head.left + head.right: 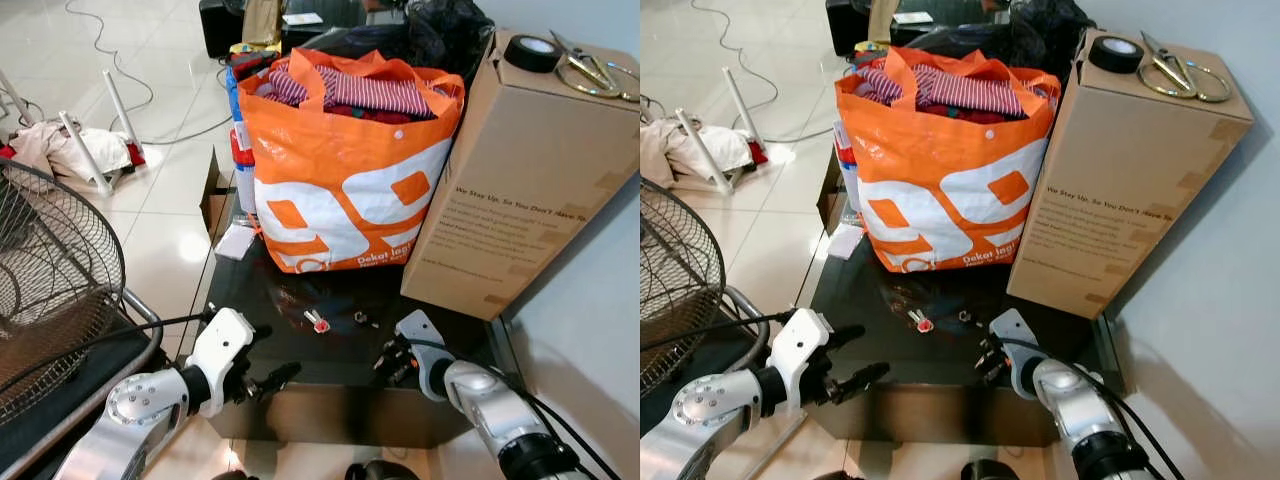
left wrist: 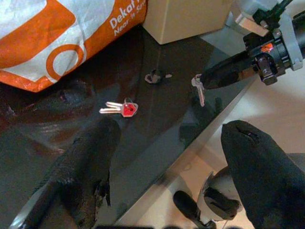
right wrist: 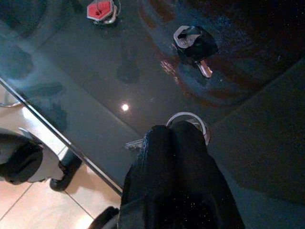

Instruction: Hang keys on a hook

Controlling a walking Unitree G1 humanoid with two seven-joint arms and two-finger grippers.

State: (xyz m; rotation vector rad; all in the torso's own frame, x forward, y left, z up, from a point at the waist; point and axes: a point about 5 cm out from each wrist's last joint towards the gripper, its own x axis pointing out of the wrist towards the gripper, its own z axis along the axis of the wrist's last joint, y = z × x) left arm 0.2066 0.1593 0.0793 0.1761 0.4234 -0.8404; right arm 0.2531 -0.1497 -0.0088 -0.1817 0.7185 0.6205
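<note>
Three keys lie on the black glass table (image 1: 300, 350). A red-headed key (image 1: 318, 322) is in the middle and a black-headed key (image 1: 362, 319) is just to its right. A silver key on a ring (image 2: 198, 89) sits at the tips of my right gripper (image 1: 390, 362), which is low over the table's front right part with its fingers (image 3: 174, 143) shut together over the ring (image 3: 190, 117). My left gripper (image 1: 265, 383) hovers at the table's front edge, left of the keys, open and holding nothing. No hook is in view.
An orange shopping bag (image 1: 350, 170) full of clothes stands at the back of the table. A tall cardboard box (image 1: 520, 180) leans to its right, with a tape roll (image 1: 532, 52) and scissors (image 1: 590, 72) on top. A wire fan (image 1: 50, 270) stands at my left.
</note>
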